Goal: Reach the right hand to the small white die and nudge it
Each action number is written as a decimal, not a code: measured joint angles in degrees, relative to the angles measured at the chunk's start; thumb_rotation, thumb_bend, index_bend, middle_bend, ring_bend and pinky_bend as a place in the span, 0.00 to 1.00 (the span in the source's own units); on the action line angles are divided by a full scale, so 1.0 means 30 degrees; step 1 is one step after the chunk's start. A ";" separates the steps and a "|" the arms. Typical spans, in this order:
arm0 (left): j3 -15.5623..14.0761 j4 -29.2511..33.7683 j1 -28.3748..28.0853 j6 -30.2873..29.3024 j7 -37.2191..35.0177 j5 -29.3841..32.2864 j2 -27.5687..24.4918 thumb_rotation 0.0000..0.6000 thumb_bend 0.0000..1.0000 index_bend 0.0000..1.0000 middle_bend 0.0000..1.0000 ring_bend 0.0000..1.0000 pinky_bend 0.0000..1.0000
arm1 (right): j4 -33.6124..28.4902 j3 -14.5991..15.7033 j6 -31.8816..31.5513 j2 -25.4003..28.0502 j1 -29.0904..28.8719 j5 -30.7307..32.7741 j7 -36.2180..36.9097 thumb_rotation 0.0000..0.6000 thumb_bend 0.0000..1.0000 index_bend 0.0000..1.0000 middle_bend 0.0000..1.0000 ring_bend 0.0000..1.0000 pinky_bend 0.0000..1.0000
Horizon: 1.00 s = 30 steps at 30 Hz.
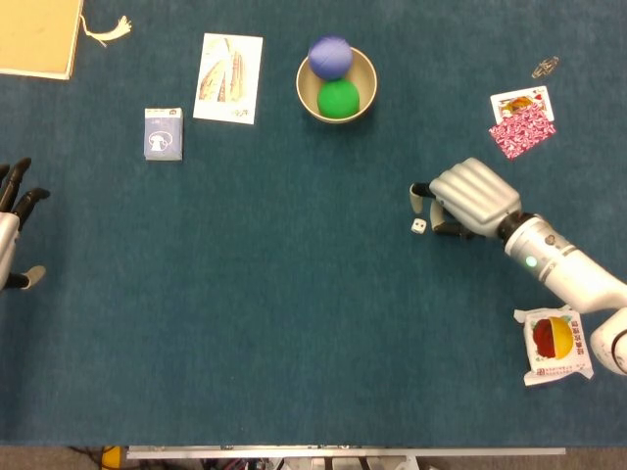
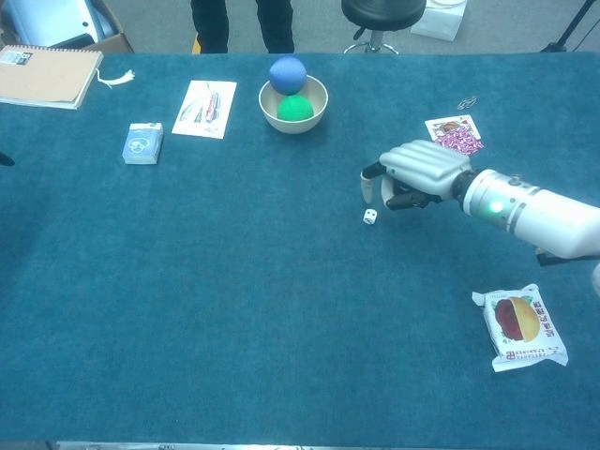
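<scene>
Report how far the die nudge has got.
Done: the right hand has reached across the table to just beside the small white die, fingers curled in. In hand: closing the small gap. Left: the nudge itself; no contact shows in either view.

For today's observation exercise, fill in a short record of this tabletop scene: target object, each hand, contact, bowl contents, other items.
target: small white die on the blue table
right hand: right hand just right of the die, fingers curled, holding nothing
contact: appears apart from the die; a narrow gap shows in the chest view
left hand: left hand at the table's left edge, fingers apart, holding nothing
bowl: bowl holds a blue ball and a green ball
other items: card box, snack packet
</scene>
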State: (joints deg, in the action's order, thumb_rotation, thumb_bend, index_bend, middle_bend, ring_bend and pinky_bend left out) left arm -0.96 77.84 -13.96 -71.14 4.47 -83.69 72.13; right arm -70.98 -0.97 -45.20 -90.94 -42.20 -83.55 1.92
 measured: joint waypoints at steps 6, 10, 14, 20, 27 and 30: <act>0.0007 -0.0027 0.0013 0.0044 -0.0023 0.0045 0.0015 1.00 0.02 0.21 0.00 0.00 0.24 | -0.0479 0.0048 -0.0034 0.0305 -0.0002 -0.0024 -0.0072 0.58 1.00 0.46 1.00 1.00 1.00; -0.0005 -0.0090 0.0025 0.0068 -0.0040 0.0048 0.0071 1.00 0.02 0.21 0.00 0.00 0.24 | -0.0964 0.0129 -0.0051 0.0613 0.0045 -0.0007 -0.0221 0.58 1.00 0.46 1.00 1.00 1.00; 0.0011 -0.0102 0.0020 0.0070 -0.0045 0.0046 0.0102 1.00 0.02 0.21 0.00 0.00 0.24 | -0.1340 0.0296 -0.0073 0.0918 0.0161 0.0028 -0.0494 0.58 1.00 0.46 1.00 1.00 1.00; 0.0005 -0.0104 0.0040 0.0088 0.0012 0.0076 0.0109 1.00 0.02 0.21 0.00 0.00 0.24 | -0.1135 0.0391 -0.0003 0.0974 0.0306 0.0300 -0.0785 0.58 1.00 0.46 1.00 1.00 1.00; 0.0029 -0.0079 0.0057 0.0083 0.0048 0.0126 0.0108 1.00 0.02 0.21 0.00 0.00 0.24 | -0.0899 0.0420 0.0077 0.0798 0.0353 0.0331 -0.0628 0.58 1.00 0.46 1.00 1.00 1.00; 0.0016 -0.0050 0.0075 0.0098 0.0045 0.0132 0.0066 1.00 0.02 0.22 0.00 0.00 0.24 | -0.0926 0.0412 0.0046 0.0750 0.0339 0.0265 -0.0558 0.58 1.00 0.46 1.00 1.00 1.00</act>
State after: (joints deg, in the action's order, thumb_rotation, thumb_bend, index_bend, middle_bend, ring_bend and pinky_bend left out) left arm -0.92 77.69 -13.74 -70.85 4.61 -83.29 72.33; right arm -73.76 0.26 -45.06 -88.69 -41.18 -82.75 0.25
